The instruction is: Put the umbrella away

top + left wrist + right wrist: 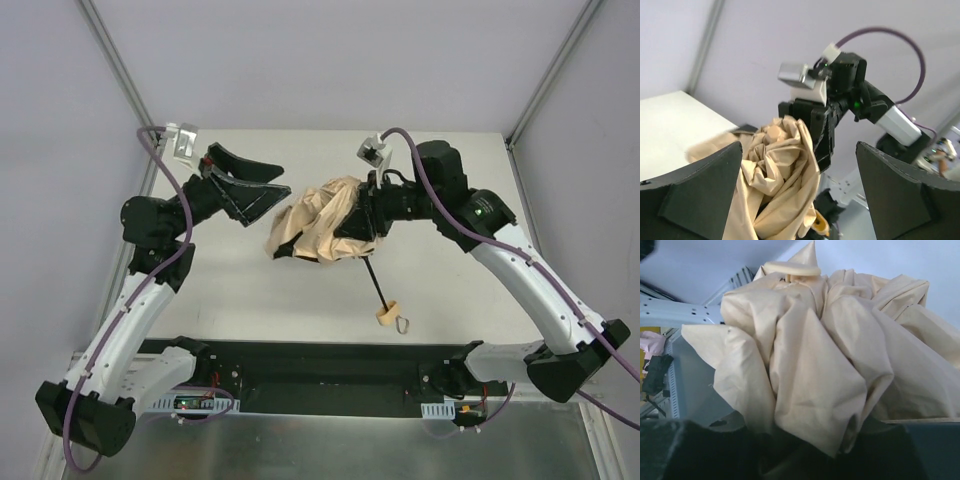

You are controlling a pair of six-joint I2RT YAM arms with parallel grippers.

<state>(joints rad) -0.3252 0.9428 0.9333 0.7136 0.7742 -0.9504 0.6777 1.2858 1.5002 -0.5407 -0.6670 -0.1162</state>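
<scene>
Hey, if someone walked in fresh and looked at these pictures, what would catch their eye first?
The crumpled beige umbrella over the middle of the table, bunched up in the right gripper, with its thin shaft slanting down to a pale handle nearer the arm bases. Just left of it, the left gripper gapes wide open, pointed at it.

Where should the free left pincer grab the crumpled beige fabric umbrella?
Probably the beige fabric umbrella at its bunched canopy, from its left: the open left pincer faces that loose fabric, while the right pincer clamps the opposite side.
</scene>
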